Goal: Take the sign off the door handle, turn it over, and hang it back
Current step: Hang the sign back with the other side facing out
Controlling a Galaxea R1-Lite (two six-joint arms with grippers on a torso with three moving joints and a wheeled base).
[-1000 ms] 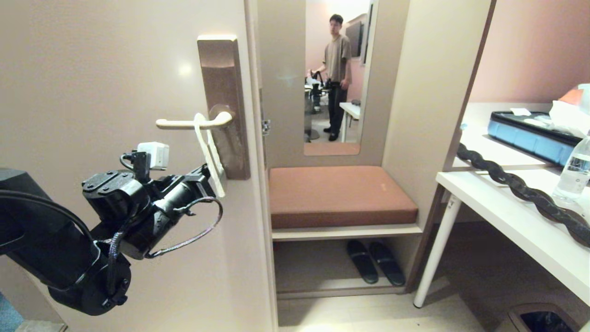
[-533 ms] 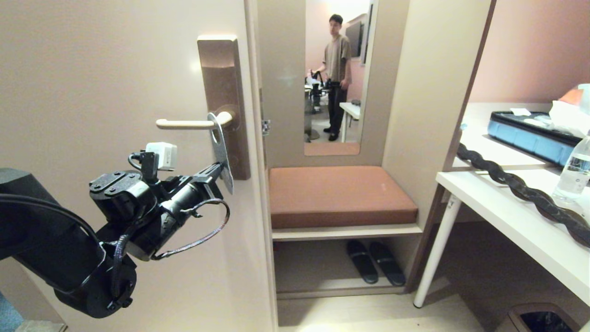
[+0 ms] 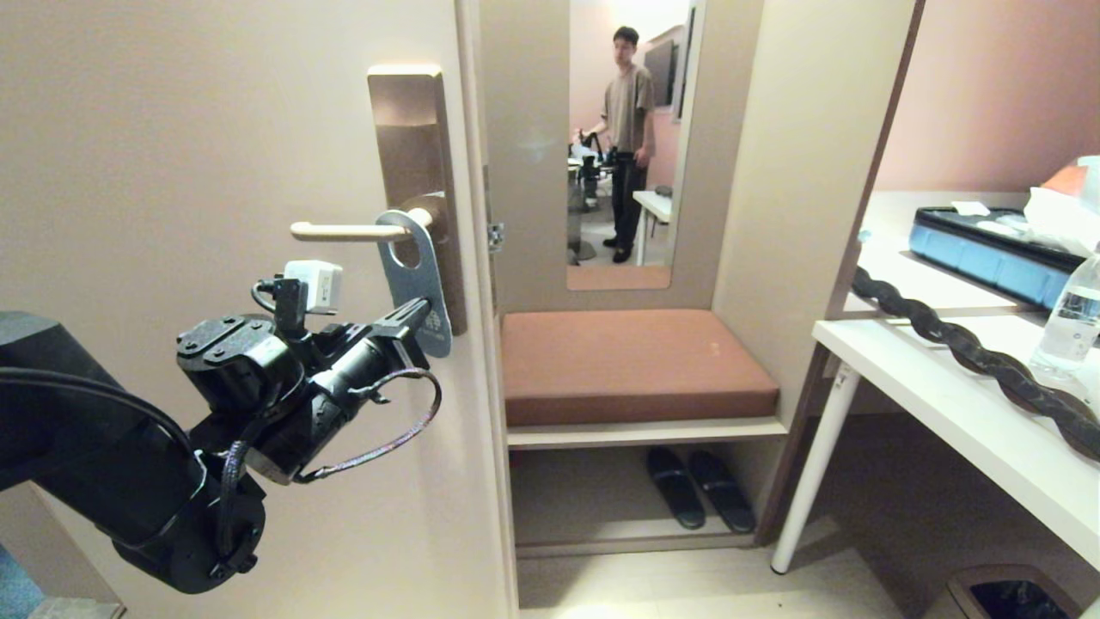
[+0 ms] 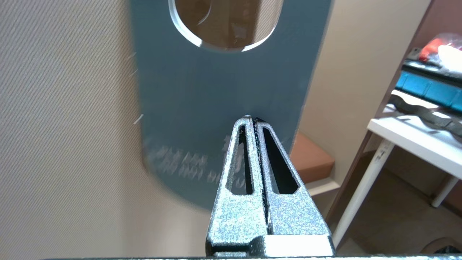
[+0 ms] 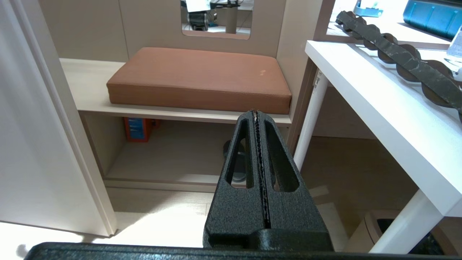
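Note:
The sign (image 3: 423, 288) hangs by its hole on the cream door handle (image 3: 339, 230), blue-grey side with white lettering facing out, lower end tilted slightly in toward the door. My left gripper (image 3: 421, 309) is shut, its tips against the sign's lower face, with nothing between the fingers. In the left wrist view the sign (image 4: 202, 90) fills the space just beyond the shut left gripper (image 4: 251, 117). My right gripper (image 5: 255, 112) is shut and empty, parked low and pointing toward the bench.
The bronze plate (image 3: 412, 129) carries the handle on the beige door (image 3: 172, 129). Right of the door are a cushioned bench (image 3: 632, 361), slippers (image 3: 700, 486) below it, a mirror showing a person (image 3: 626, 129), and a white desk (image 3: 971, 413).
The sign has swung round on the handle, from white side through edge-on to blue-grey face outward. My left gripper has shifted right, staying at the sign's lower end.

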